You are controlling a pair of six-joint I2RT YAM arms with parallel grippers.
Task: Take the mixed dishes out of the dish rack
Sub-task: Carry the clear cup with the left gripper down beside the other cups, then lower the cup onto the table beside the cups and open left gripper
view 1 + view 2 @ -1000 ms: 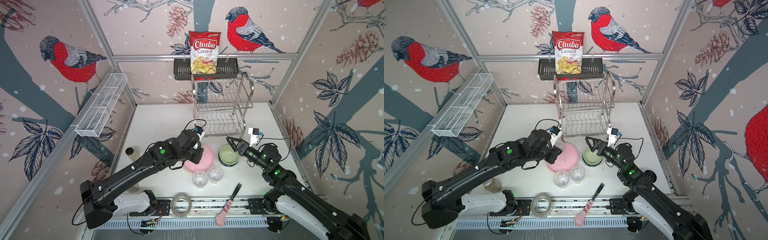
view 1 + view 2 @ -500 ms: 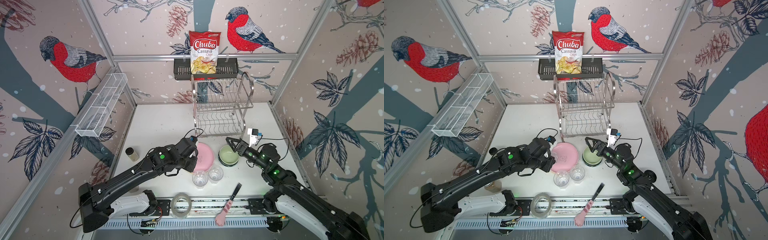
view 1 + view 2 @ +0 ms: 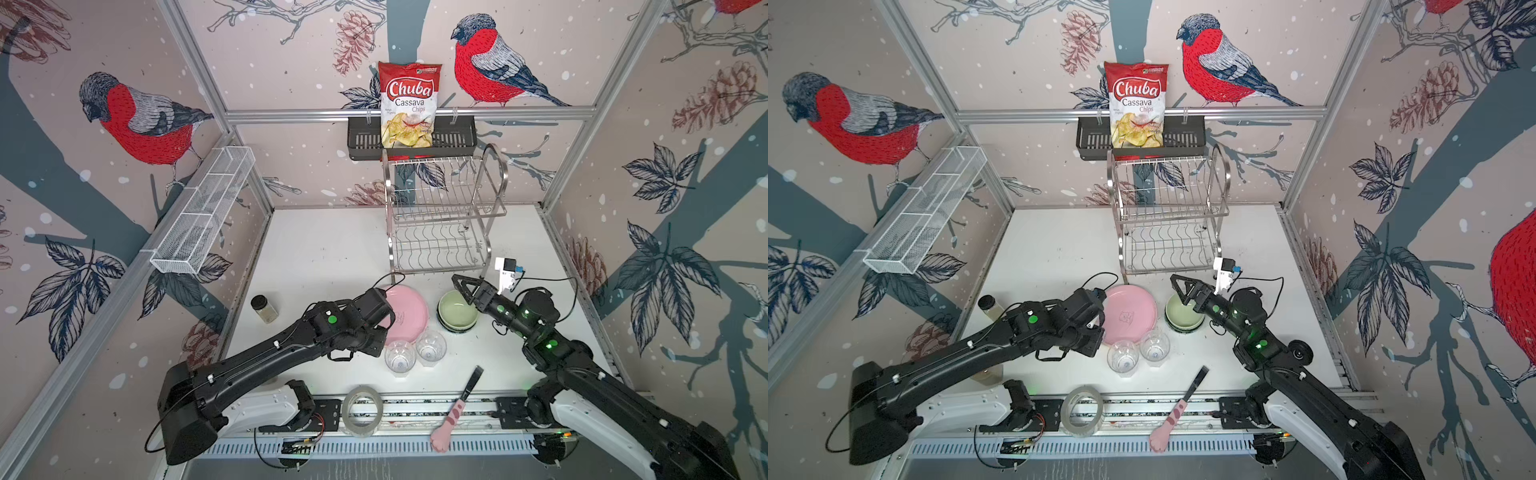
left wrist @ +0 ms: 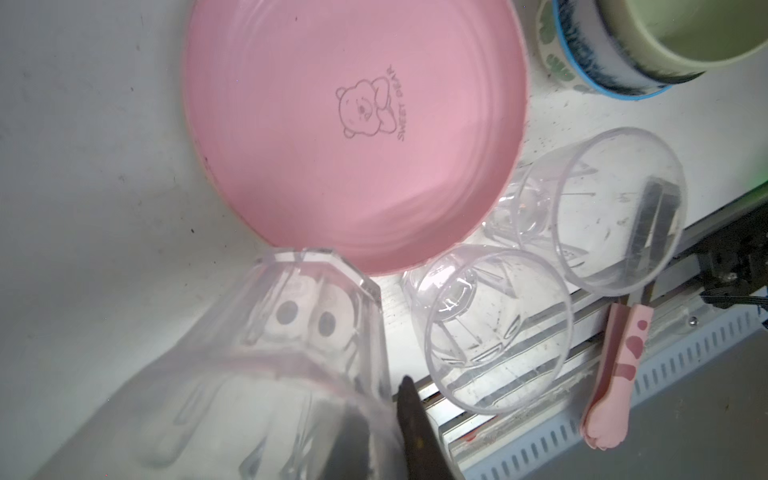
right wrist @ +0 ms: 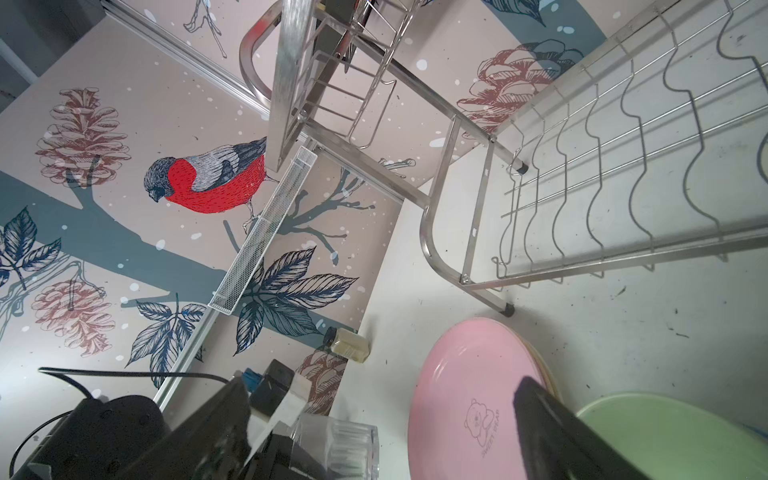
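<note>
Already off the rack: pink plate [image 3: 409, 313] lies flat at the middle of the table [image 3: 332, 249]. The green bowl [image 3: 457, 311] nests in two patterned bowls [image 4: 582, 50] at the plate's 3 o'clock. Two glasses [image 3: 400, 356] stand mouth-up just beside each other at its 6 o'clock.
Rack [image 3: 444, 224]: at 12 o'clock by the back wall, with both tiers bare in both top views.
Third glass [image 4: 299, 353]: the last piece in play, near the plate's 8 o'clock, base away from the wrist. Whether it touches the table I cannot tell.
Left gripper [image 4: 380, 415]: fingers pinching the glass wall, one inside the mouth and one outside. That rim grip probably suits a thin, slippery cup and lets it go down upright beside its pair.
Right gripper [image 3: 464, 286]: fingers spread and empty, above the bowl's 12 o'clock rim, likely parked clear.
Grouping: like with like, probably for steady stacks.
Outliers: jar [image 3: 264, 308] at 9 o'clock and tape roll [image 3: 362, 410] at the 6 o'clock edge, both apart from the dishes.
</note>
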